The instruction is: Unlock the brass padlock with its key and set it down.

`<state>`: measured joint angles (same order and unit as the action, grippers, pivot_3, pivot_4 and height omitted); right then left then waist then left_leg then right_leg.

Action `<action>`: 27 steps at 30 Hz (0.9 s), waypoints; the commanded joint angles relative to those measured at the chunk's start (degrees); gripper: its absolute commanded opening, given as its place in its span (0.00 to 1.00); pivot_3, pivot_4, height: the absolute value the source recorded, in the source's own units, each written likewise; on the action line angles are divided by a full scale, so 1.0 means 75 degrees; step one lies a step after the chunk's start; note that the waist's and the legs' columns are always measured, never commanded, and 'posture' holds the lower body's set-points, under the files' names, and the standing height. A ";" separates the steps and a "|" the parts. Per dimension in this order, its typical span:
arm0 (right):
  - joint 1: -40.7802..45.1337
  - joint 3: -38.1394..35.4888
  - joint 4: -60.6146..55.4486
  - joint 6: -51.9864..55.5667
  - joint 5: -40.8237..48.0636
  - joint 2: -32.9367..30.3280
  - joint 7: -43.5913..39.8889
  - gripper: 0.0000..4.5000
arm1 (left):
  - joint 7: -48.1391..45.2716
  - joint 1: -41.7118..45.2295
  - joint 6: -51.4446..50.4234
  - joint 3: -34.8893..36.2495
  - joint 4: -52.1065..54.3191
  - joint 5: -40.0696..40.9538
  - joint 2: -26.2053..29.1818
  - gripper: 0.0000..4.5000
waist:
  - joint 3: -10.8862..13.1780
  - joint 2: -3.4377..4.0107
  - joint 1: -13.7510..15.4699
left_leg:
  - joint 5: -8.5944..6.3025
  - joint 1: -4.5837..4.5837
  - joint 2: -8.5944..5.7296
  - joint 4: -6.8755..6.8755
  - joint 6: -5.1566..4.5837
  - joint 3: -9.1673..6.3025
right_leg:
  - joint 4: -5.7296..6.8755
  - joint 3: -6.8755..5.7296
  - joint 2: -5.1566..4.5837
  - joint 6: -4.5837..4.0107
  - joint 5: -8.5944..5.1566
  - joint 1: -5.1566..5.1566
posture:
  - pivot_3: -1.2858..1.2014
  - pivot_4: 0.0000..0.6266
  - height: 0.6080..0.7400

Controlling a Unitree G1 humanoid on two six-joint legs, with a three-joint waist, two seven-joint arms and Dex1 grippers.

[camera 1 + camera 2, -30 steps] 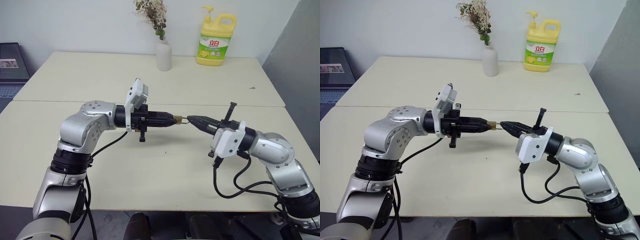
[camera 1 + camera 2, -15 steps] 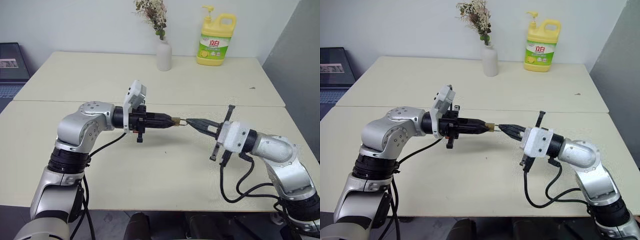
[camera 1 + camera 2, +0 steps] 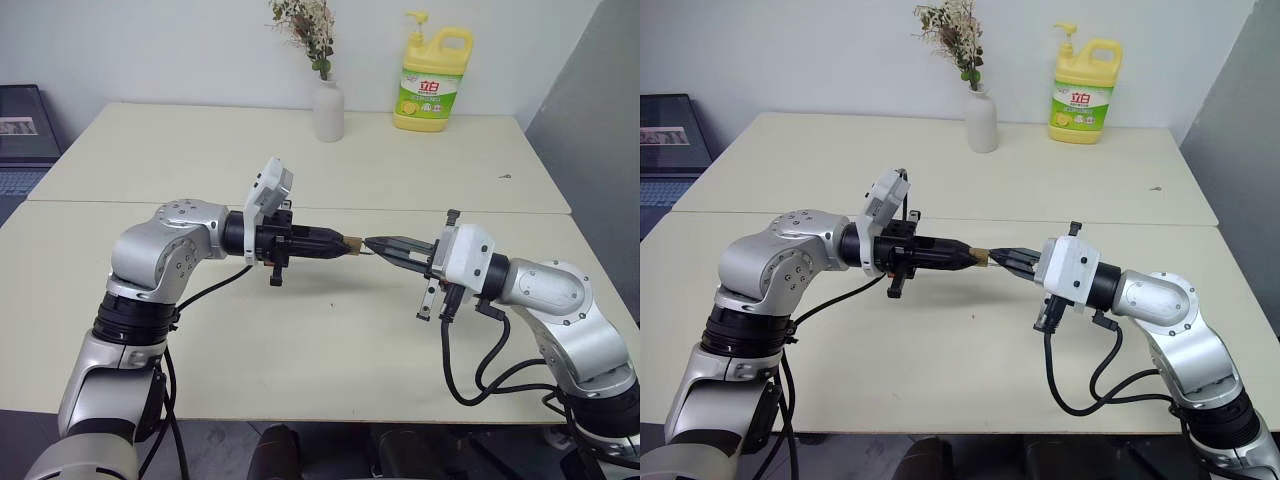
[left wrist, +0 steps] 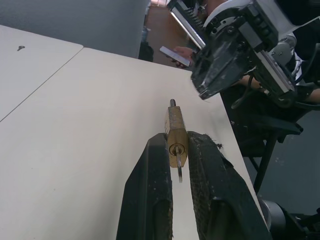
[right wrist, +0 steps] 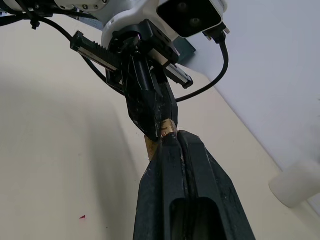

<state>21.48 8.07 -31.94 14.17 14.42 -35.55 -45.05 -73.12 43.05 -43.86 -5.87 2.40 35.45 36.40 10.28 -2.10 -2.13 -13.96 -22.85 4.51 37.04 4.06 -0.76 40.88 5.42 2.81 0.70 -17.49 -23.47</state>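
Note:
The brass padlock hangs in mid-air above the table, with my left gripper shut on its body. In the left wrist view the padlock sits between the two black fingers with its keyhole end towards the camera. A thin silvery piece hangs at the keyhole; I cannot tell whether it is the key. My right gripper comes in level from the right. It is shut, and its tips meet the padlock's shackle end.
A white vase of dried flowers and a yellow detergent bottle stand at the table's far edge. A laptop lies at the left. A grey partition closes the right side. Beyond the table's end a person's hand holds a phone.
My right wrist has rolled about its own axis while its tips stayed at the padlock. The left gripper and the padlock have kept their place.

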 commanded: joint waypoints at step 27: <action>-0.0055 0.0199 0.0738 -0.0781 -0.0269 -0.0150 -0.1016 0.00 | -0.0363 -0.0159 -0.0250 0.0175 0.0649 0.0500 0.0423 0.03 | 0.0001 0.0001 -0.0008 | 0.0000 0.0001 0.0000 0.0000 0.0000 -0.0001 | 0.0000 -0.0001 0.0000 0.0001 -0.0001 0.0000 | 0.52 0.24 1.00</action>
<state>21.05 10.03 -24.57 8.48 11.52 -36.65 -52.32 -75.64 41.57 -45.85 -5.87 5.23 37.94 39.06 10.29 -2.09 -2.19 -13.96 -22.84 4.51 37.04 4.06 -0.77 40.88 5.42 2.81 0.71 -17.50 -23.48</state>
